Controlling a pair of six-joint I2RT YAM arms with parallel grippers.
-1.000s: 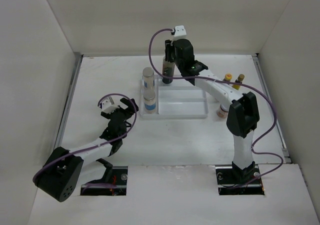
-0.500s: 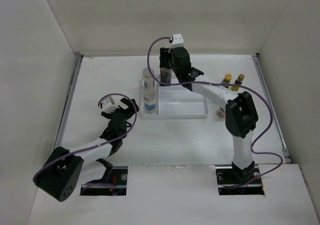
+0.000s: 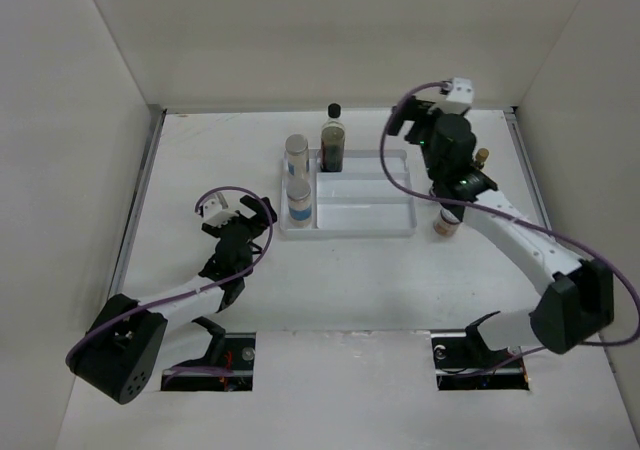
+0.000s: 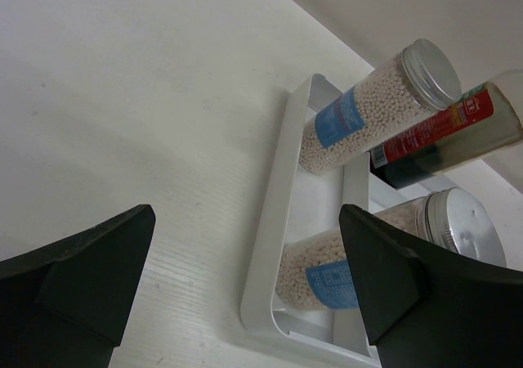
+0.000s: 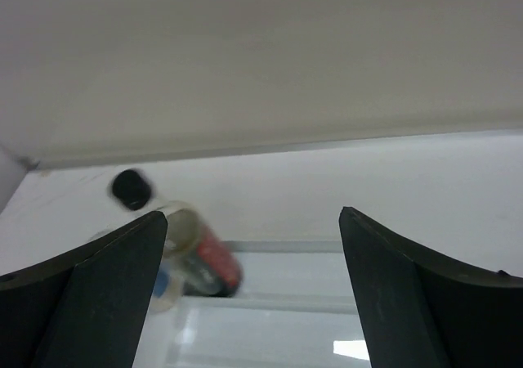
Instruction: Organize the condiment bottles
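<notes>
White walls (image 3: 350,40) close in a white tabletop (image 3: 190,160), and near its middle you have the white divided tray (image 3: 350,233) to steer by. In the tray's narrow left compartment stand two grey-lidded containers, the far jar (image 3: 297,150) and the near jar (image 3: 299,198). Both are upright, filled with pale beads and wrapped in blue labels. Just right of the far jar, at the tray's far edge, the tall dark bottle (image 3: 333,142) stands upright with its black cap on and a red label showing. Your right hand (image 5: 252,214) hangs above the tray's far right corner, fingers spread wide with nothing between them. Its own camera looks across the tray at the dark bottle, which is blurred. Just outside the tray's right wall, a pinkish spice jar (image 3: 445,226) stands on the tabletop, partly under the right arm (image 3: 520,235). Farther back on that side, a small bottle (image 3: 483,156) peeks out beside the arm. Your left hand (image 4: 245,213) sits off the tray's near left corner, apart from it. Its fingers are fully spread and empty, and it points toward the two jars.
</notes>
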